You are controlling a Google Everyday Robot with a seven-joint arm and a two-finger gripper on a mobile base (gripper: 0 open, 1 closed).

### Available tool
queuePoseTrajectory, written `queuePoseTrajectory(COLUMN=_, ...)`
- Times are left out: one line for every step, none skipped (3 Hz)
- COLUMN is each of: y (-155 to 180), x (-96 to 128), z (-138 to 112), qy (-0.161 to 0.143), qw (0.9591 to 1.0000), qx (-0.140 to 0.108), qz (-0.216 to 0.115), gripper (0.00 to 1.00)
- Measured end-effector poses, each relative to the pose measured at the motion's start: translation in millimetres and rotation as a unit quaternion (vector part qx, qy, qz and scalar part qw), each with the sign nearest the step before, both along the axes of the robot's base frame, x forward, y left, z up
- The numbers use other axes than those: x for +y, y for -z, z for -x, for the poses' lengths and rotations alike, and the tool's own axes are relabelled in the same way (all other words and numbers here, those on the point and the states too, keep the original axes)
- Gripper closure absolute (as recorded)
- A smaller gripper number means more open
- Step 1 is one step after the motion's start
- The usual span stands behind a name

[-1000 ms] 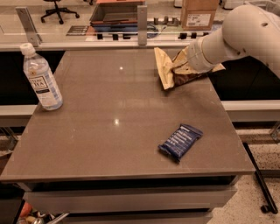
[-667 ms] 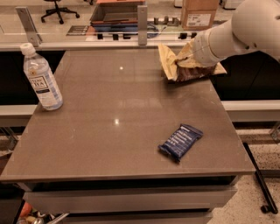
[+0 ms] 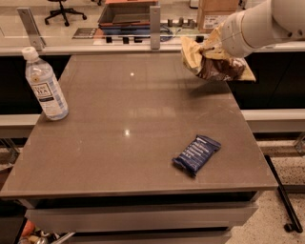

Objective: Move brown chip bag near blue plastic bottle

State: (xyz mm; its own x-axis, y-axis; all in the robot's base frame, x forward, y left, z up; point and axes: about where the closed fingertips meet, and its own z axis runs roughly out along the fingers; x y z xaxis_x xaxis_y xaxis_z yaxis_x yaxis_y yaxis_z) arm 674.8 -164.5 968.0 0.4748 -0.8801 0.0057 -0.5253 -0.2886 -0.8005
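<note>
The brown chip bag [image 3: 209, 64], crinkled dark brown and cream-yellow, hangs in the air over the table's far right corner and casts a shadow on the top below it. My gripper [image 3: 215, 47] is at the bag's upper part, at the end of the white arm [image 3: 257, 24] that comes in from the top right, and is shut on the bag; the bag hides most of it. The blue plastic bottle [image 3: 45, 86], clear bluish with a white cap and a label, stands upright at the table's far left edge, far from the bag.
A small dark blue wrapped bar [image 3: 197, 155] lies at the front right of the brown table [image 3: 133, 119]. Behind the table runs a counter with a tray [image 3: 128, 16], a cardboard box [image 3: 214, 14] and posts. Floor shows at the right.
The arm has lifted the chip bag up off the table and carried it a little to the right. The bottle and the blue bar have not moved.
</note>
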Motion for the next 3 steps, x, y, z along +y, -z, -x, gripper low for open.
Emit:
queuePoseTrajectory(y=-29, x=0, z=10, qy=0.002, qw=0.9996, qx=-0.018, qz=0.023, gripper=1.00)
queuePoseTrajectory(y=-59, x=6, z=20, qy=-0.003, qw=0.9985, qx=-0.033, qz=0.043, gripper=1.00)
queuePoseTrajectory(y=-81, x=24, z=33, qy=-0.029, qw=0.9976, qx=-0.042, qz=0.047, gripper=1.00)
